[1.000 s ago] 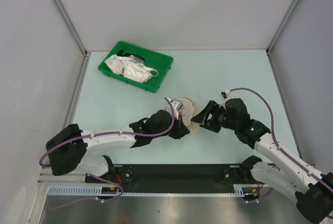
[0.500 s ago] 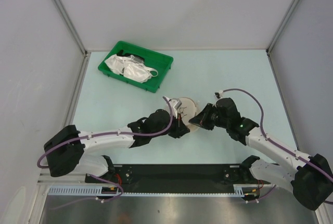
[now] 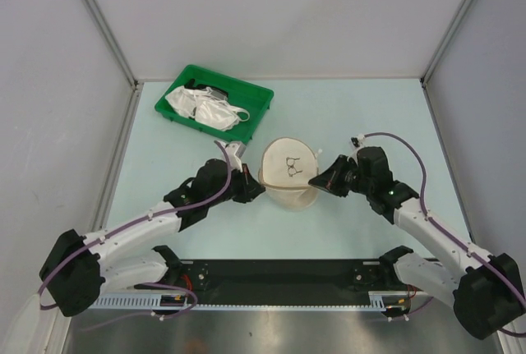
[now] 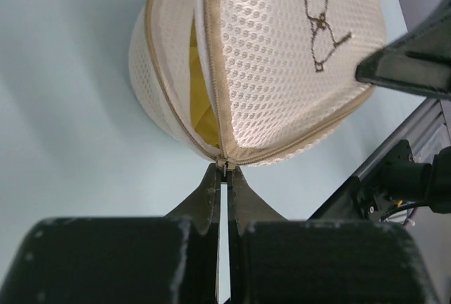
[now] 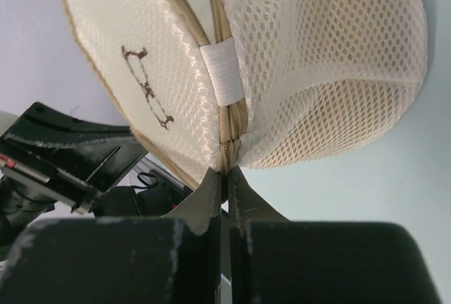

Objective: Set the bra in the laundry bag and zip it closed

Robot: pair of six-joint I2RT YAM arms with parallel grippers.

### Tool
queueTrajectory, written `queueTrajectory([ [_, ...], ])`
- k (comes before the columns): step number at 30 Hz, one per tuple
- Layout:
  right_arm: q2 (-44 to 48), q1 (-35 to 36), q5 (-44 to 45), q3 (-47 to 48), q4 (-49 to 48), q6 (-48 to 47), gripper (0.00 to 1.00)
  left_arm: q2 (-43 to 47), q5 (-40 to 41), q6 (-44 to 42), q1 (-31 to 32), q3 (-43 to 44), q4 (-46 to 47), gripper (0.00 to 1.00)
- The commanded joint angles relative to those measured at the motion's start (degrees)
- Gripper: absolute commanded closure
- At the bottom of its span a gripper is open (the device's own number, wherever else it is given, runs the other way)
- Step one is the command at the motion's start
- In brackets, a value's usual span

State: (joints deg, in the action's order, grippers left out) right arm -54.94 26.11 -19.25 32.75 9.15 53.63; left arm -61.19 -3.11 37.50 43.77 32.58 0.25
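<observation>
View from above: we see the laundry bag [image 3: 289,175] at mid-table, between the left gripper [image 3: 260,188] and the right gripper [image 3: 317,180], with its drawing face up. The green tray [image 3: 246,95] of white bras [image 3: 204,108] lies well apart. Left wrist: we find the jaws clenched on the zip rim; the bra [image 4: 203,106] shows yellow inside the unzipped gap. Right wrist: we find the jaws clenched on the rim seam, just below a white tab [image 5: 225,71].
</observation>
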Motion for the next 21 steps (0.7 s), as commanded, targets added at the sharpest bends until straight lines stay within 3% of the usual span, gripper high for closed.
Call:
queueTrajectory([
  [1, -5.43, -2.47, -1.66, 6.16, 1.93, -7.57, 1.0, 1.95, -3.63, -4.71, -1.5, 0.2, -2.37, 1.0],
  [8, -13.62, -0.27, -0.8, 14.7, 1.22, -7.75, 1.0, -3.4, -5.93, -2.08, 8.52, 6.18, 3.96, 1.0],
  [9, -13.79, -0.27, -0.36, 14.88, 1.92, -7.75, 0.96, -4.28, -6.37, -0.16, 9.22, 6.36, 6.4, 1.0],
  [11, -12.92, -0.88, 1.22, 14.45, 3.15, -7.48, 0.82, -7.18, -6.47, 2.65, 10.89, 7.06, 8.87, 1.0],
  [12, -12.22, -0.88, 1.58, 14.1, 4.72, -7.57, 0.67, -8.15, -6.47, 3.71, 11.16, 7.15, 9.67, 1.0],
  [14, -9.16, -1.06, 3.42, 12.44, 8.06, -7.75, 0.51, -10.17, -6.82, 6.96, 11.43, 6.89, 12.82, 1.0],
  [15, -7.74, -1.15, 4.12, 11.73, 9.21, -7.75, 0.37, -10.87, -7.08, 7.76, 11.51, 6.71, 13.98, 1.0],
  [18, -0.02, -1.15, 6.94, 8.05, 13.6, -6.26, 0.22, -13.69, -7.69, 8.56, 11.51, 7.67, 15.66, 1.0],
  [21, 8.23, -1.06, 7.82, 4.18, 15.98, -2.5, 0.21, -16.06, -8.75, 8.38, 11.51, 8.99, 16.36, 1.0],
])
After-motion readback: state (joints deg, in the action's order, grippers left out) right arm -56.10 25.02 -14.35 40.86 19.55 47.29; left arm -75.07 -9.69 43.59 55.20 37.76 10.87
